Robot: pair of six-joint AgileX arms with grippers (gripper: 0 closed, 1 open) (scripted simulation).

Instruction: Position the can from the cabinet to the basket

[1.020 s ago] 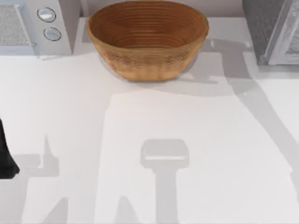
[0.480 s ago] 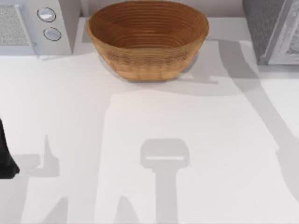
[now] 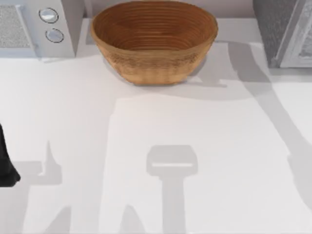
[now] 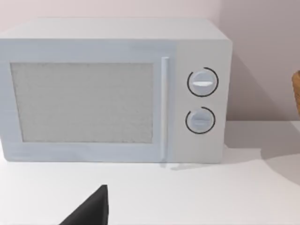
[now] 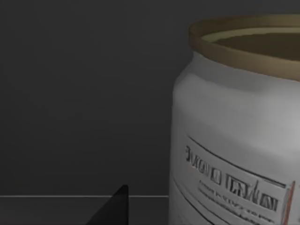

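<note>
Only the right arm's shadow has shifted across the counter (image 3: 146, 126) since a second ago. Upright, the can (image 5: 234, 140) stands close before the right claw inside the dark cabinet (image 3: 282, 29), far right of the basket (image 3: 154, 41); the claw's opening I cannot tell.

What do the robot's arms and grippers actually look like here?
Little of them shows. The left arm is a plain matt black shape at the table's left edge. Each wrist view catches one black, wedge-shaped fingertip: the left gripper and the right gripper. No cables or markings are visible.
</note>
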